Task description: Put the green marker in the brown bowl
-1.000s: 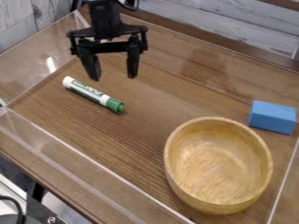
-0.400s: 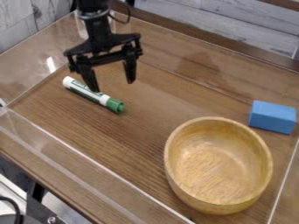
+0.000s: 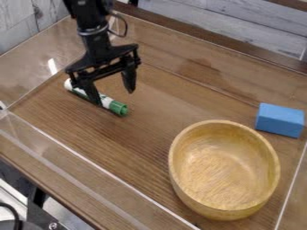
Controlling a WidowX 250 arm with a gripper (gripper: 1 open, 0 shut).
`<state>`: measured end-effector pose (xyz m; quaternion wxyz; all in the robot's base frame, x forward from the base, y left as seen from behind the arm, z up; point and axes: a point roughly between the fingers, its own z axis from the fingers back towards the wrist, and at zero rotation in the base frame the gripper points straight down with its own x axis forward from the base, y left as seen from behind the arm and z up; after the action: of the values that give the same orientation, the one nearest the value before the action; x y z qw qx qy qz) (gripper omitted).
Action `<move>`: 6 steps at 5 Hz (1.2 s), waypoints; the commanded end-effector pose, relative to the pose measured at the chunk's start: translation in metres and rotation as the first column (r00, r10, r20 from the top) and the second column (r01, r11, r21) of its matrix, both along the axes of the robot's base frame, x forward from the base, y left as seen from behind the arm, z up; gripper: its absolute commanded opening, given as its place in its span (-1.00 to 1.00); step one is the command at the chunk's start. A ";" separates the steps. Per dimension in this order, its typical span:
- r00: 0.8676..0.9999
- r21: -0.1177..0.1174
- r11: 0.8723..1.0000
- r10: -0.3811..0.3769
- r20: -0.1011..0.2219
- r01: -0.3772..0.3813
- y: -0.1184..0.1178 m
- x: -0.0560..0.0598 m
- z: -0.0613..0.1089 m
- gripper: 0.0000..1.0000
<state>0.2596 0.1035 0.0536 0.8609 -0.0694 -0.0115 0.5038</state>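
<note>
The green marker lies flat on the wooden table at the left, white barrel toward the upper left and green cap toward the lower right. My gripper points straight down over the marker's middle, open wide, one black finger on each side of the barrel and partly hiding it. Whether the fingers touch the marker I cannot tell. The brown bowl sits at the lower right, round, wooden and empty, well apart from the gripper.
A small blue block lies at the right edge, just above the bowl. Clear plastic walls ring the table surface. Bare wood separates the marker from the bowl.
The gripper has come down and to the left, rolling about its own axis, from above the marker to straddling it. Marker, bowl and block have stayed in place.
</note>
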 end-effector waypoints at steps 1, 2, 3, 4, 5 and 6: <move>0.998 0.021 0.998 0.055 0.041 -0.056 0.008 0.003 0.002 1.00; 0.996 0.037 0.996 0.073 0.046 -0.075 0.010 0.002 -0.005 1.00; 0.995 0.052 0.995 0.085 0.051 -0.087 0.013 0.003 -0.011 1.00; 0.995 0.076 0.993 0.083 0.056 -0.087 0.015 0.004 -0.016 1.00; 0.995 0.100 0.992 0.075 0.060 -0.081 0.017 0.006 -0.019 1.00; 0.996 0.120 0.990 0.070 0.061 -0.077 0.017 0.008 -0.021 -1.00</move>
<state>0.2621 0.1192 0.0242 0.8424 -0.0308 -0.0527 0.5354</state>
